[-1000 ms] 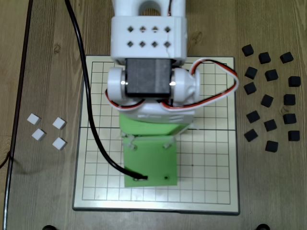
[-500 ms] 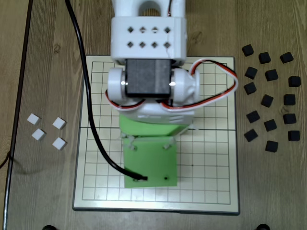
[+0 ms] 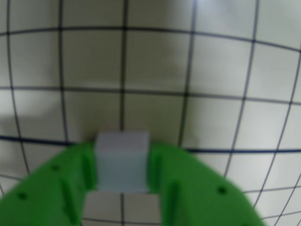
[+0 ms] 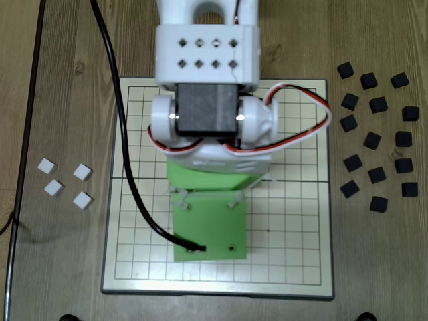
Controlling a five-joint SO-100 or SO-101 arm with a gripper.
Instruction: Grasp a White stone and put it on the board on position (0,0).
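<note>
In the wrist view my gripper (image 3: 123, 151) is shut on a White stone (image 3: 122, 162), a pale square block clamped between the two green fingers (image 3: 56, 188). The stone hangs over the board (image 3: 221, 70), right where a vertical grid line meets the dark middle seam (image 3: 235, 151). Whether it touches the surface I cannot tell. Position (0,0) is hidden, by the stone in the wrist view and by the arm in the fixed view. There the green wrist part (image 4: 208, 224) covers the middle of the board (image 4: 294, 234), and the fingers are out of sight beneath it.
Several loose white stones (image 4: 64, 178) lie on the wooden table left of the board. Several black tiles (image 4: 376, 137) are scattered to its right. A black cable (image 4: 127, 174) runs down across the board's left side to the wrist.
</note>
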